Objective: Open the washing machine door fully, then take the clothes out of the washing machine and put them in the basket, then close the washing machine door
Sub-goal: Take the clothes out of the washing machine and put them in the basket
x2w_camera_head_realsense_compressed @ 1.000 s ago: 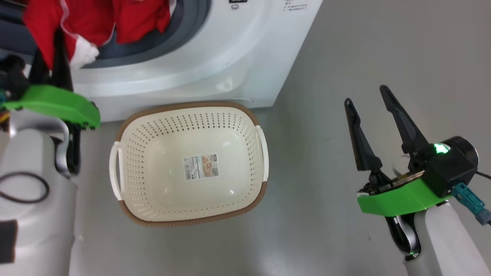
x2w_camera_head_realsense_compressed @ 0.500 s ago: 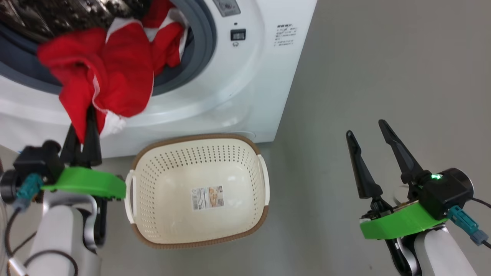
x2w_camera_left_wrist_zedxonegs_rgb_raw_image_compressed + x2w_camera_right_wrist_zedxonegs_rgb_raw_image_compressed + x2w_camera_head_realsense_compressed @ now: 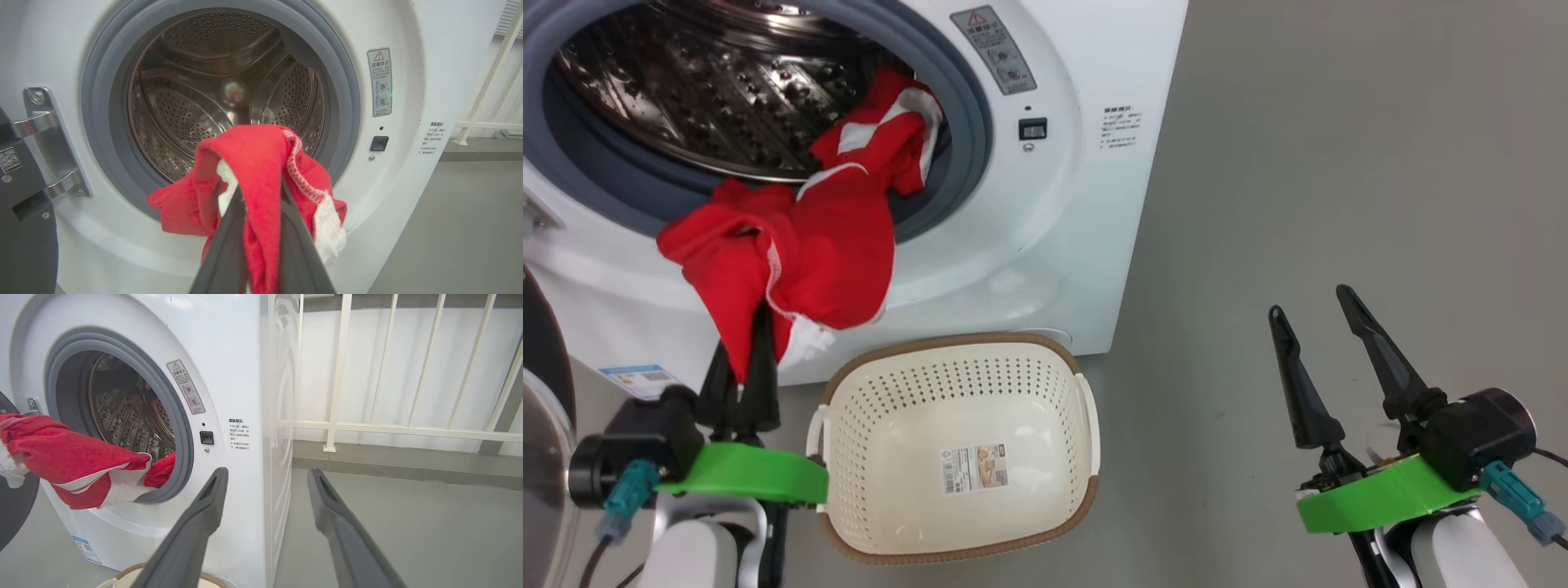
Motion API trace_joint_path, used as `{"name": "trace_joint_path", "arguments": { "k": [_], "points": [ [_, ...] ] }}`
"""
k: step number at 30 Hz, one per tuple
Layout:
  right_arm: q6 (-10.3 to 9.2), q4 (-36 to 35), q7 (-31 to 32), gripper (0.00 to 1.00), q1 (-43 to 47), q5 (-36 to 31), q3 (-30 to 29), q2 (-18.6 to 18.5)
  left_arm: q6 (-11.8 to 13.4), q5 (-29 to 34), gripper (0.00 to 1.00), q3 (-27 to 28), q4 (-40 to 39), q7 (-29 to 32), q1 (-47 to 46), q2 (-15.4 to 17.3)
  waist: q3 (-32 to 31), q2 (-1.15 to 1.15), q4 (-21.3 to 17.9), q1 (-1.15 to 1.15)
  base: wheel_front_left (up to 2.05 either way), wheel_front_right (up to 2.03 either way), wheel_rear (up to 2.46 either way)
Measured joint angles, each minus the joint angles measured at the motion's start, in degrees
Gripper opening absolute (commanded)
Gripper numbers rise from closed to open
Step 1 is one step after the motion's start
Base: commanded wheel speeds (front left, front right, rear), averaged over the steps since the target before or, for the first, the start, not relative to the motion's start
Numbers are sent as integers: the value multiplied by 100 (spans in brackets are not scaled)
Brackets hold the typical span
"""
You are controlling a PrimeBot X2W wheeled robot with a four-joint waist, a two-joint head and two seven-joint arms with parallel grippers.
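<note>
The white washing machine [image 3: 1062, 220] stands with its drum [image 3: 229, 94] open. Its black-rimmed door [image 3: 538, 425] is swung out at the far left. Red clothes [image 3: 809, 253] with white panels trail from the drum over the grey ring and hang in front of the machine. My left gripper [image 3: 752, 347] is shut on their lower end, and its fingers pinch the red fabric [image 3: 261, 228] in the left wrist view. The cream basket [image 3: 890, 400] sits on the floor below the opening, just right of that gripper. My right gripper [image 3: 1308, 304] hangs open and holds nothing, off to the right of the basket.
Grey floor [image 3: 1339, 163] stretches to the right of the machine. A white railing [image 3: 339, 375] stands against the wall beside it. The door hinge bracket [image 3: 49, 139] juts out left of the opening. A blue label [image 3: 637, 380] marks the machine's lower front.
The head camera has tilted up, bringing the drum into view. My left gripper has drawn back from the opening toward the basket's left side, pulling the red clothes farther out. The right gripper stays open.
</note>
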Motion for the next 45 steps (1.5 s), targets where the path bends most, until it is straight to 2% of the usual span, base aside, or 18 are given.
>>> {"name": "trace_joint_path", "arguments": {
  "k": [11,20,24,35,39,45],
  "points": [
    [0,-27,0,100,108,191,-114,4,15,-30,0,-194,-431,12,396,-77,-16,0,-39,0,0,0,0],
    [0,-52,0,100,104,204,-92,5,15,-205,0,-392,-86,119,467,-114,91,0,-93,0,0,0,0],
    [0,-67,0,100,96,204,-115,5,3,-274,0,-572,433,111,337,-121,241,0,-91,0,0,0,0],
    [0,-129,0,100,-212,140,-89,7,-104,-512,0,-912,2303,1,-757,-183,815,0,-23,0,0,0,0],
    [0,-136,0,100,-396,129,-86,7,-167,-1038,0,-1120,3010,1,-1160,-196,1071,0,-20,0,0,0,0],
    [0,-140,0,100,-617,138,-73,3,-199,-1417,0,-1400,4038,10,-1768,-211,1431,0,-83,0,0,0,0]
  ]
}}
